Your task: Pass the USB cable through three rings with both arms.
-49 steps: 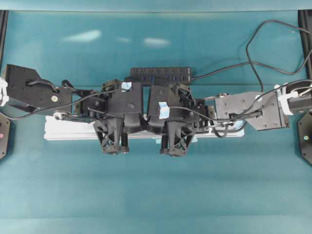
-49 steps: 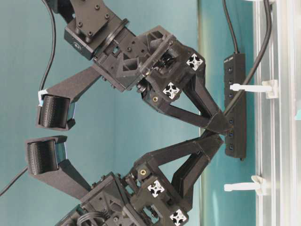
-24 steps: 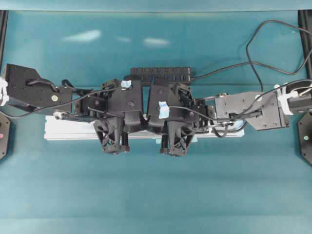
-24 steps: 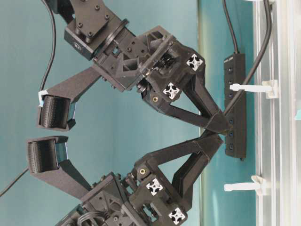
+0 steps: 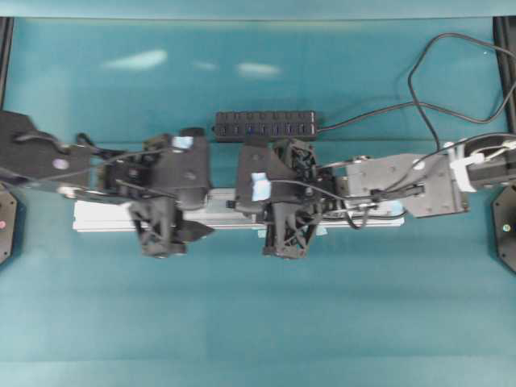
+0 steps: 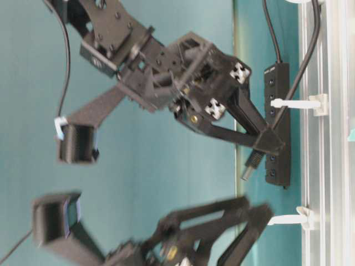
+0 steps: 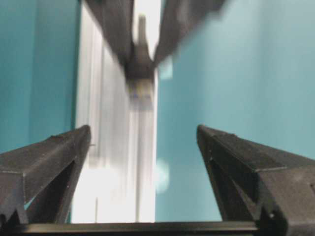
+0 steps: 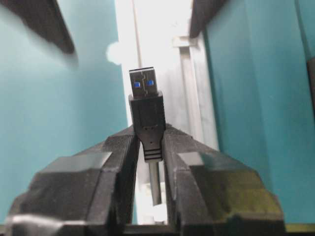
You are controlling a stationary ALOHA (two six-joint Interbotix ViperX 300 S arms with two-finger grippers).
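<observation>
The USB cable ends in a dark plug (image 8: 146,113) with blue inside. My right gripper (image 8: 147,135) is shut on the plug's body, and the plug tip (image 6: 250,165) sticks out past the fingertips. The cable (image 8: 155,182) runs back between the fingers. My left gripper (image 7: 143,130) is open and holds nothing, its fingers (image 7: 59,152) standing far apart. It is blurred in the table-level view (image 6: 249,224), apart from the plug. Three white rings (image 6: 294,103) (image 6: 285,220) stand on the silver rail (image 6: 327,166). From overhead the arms hide the rings.
A black multi-port hub (image 5: 266,123) lies behind the rail (image 5: 97,216), and its cable (image 5: 415,81) loops off to the back right. The hub (image 6: 277,122) sits just beyond the right gripper's tips. Teal table surface surrounds everything.
The left gripper has opened and pulled back to the left, away from the right gripper, where the two tips met. The plug stays in the right gripper, which shifted slightly.
</observation>
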